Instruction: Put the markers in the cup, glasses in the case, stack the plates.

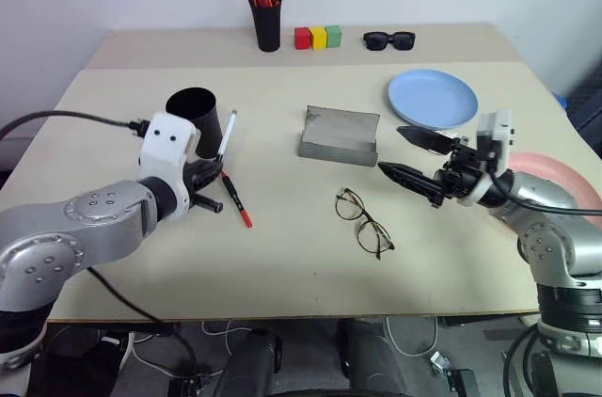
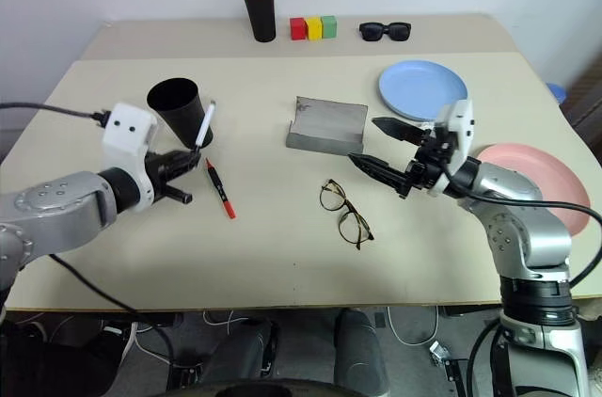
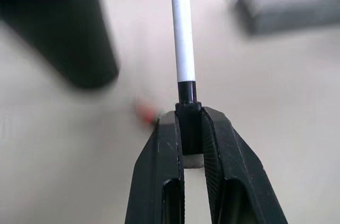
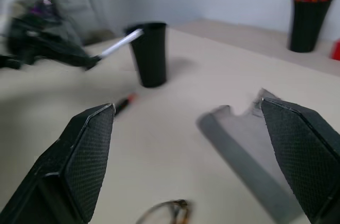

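1 slim white marker (image 3: 182, 33), matte tapered cup (image 1: 194, 113), ribbed left gripper (image 3: 189, 120) pinching

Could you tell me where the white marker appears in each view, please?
Left eye: white marker, left of centre.
Right eye, left of centre.
Left wrist, top centre, in the left gripper.
Right wrist, upper left.
Shared landmark: the black cup beside it.

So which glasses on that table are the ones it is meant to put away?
Start at the open grey case mid-table. Just in front of it, nearer the robot, lie the glasses, unfolded. They are thin, wire-rimmed and clear-lensed, unlike the chunky black sunglasses at the far edge.
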### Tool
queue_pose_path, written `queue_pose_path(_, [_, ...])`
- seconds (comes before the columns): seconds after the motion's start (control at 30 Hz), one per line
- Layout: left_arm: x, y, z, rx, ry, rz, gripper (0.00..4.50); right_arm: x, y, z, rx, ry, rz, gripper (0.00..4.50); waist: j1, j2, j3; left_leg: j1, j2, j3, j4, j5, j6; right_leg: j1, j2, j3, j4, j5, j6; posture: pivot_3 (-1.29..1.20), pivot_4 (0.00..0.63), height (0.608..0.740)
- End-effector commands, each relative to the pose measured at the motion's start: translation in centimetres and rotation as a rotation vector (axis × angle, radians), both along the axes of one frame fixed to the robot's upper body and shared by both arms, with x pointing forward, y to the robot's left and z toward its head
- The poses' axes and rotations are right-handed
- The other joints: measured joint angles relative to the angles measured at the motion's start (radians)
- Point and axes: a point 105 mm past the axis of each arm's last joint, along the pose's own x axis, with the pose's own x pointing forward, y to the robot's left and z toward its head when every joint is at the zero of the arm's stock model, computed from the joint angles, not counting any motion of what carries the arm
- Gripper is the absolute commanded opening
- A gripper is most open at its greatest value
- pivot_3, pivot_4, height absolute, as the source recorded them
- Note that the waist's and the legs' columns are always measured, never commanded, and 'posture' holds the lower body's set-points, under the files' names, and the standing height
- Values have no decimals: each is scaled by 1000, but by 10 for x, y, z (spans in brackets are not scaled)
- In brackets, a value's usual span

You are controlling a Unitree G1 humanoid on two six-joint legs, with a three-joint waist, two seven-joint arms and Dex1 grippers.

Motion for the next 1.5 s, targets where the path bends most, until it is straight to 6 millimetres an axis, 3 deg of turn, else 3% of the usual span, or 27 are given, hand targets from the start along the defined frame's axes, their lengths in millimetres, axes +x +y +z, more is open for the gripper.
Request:
queue_pose_path(0.03, [12,3,45,-19,-291,12,21,-20,11,23,30,-79,121,4500,-1,0,0,0,0,0,0,0,0,0,0,0,0,0,0,0,150,740])
queue_pose_path(0.23, [31,17,76,-45,-497,-10,21,-7,15,27,13,-157,42,4500,-1,0,0,0,0,1,0,0,1,0,0,0,0,1,2,0,150,740])
queue_pose_path(0.43, [48,59,109,-41,-706,92,21,-5,18,27,33,-159,18,4500,-1,-1,0,-1,0,1,0,-1,1,-1,0,0,-1,2,3,0,150,740])
queue_pose_path(0.6, [64,85,88,-88,-705,165,21,-3,19,30,42,-177,5,4500,-1,0,0,0,0,1,0,-1,2,-1,0,0,-1,3,5,0,150,740])
queue_pose_path(0.8, [82,79,65,-186,-691,114,21,0,17,30,32,-185,-6,4500,1,-1,0,-1,0,0,2,-1,2,-1,0,-1,0,4,6,0,150,740])
queue_pose_path(0.97, [88,75,59,-230,-702,121,21,0,13,32,45,-178,-12,4500,-1,-1,0,-1,0,0,1,-1,2,-1,0,-1,-1,4,6,0,150,740])
queue_pose_path(1.07, [89,65,53,-230,-691,87,21,0,10,28,40,-173,-24,4500,-2,-1,0,-1,0,0,1,-1,2,-1,0,-1,-1,4,6,0,150,740])
queue_pose_path(1.5, [92,65,23,-241,-634,105,21,1,9,28,28,-188,-36,4500,-2,-1,0,-1,0,0,2,-1,2,-1,0,-1,0,4,7,0,150,740])
